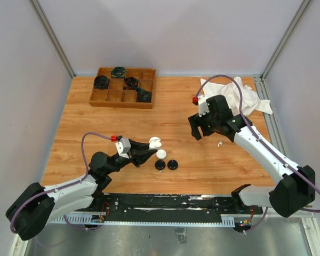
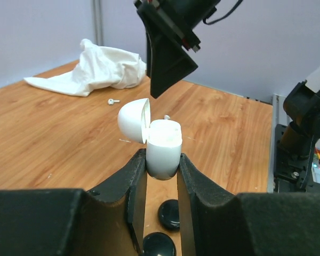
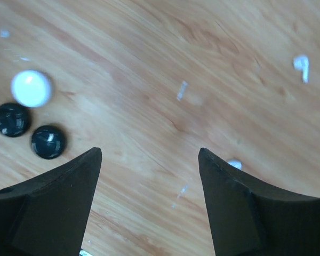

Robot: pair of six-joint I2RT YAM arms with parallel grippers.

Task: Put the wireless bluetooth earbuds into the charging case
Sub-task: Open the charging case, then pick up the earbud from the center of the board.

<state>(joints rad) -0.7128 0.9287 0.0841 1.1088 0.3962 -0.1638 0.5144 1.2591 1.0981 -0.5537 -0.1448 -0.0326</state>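
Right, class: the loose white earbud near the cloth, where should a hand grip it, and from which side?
Probably grip the earbud across its rounded head, straight from above: it lies flat on the bare table, too low for a side approach. The open right hand is nearest.

2 white-and-black arms with purple cables [image 1: 86, 145]
Left arm [image 1: 69, 189], right arm [image 1: 261, 146]: white links, black joints. Left gripper [image 2: 161, 162], right gripper [image 3: 149, 154]: black wedge fingers [image 3: 53, 202].
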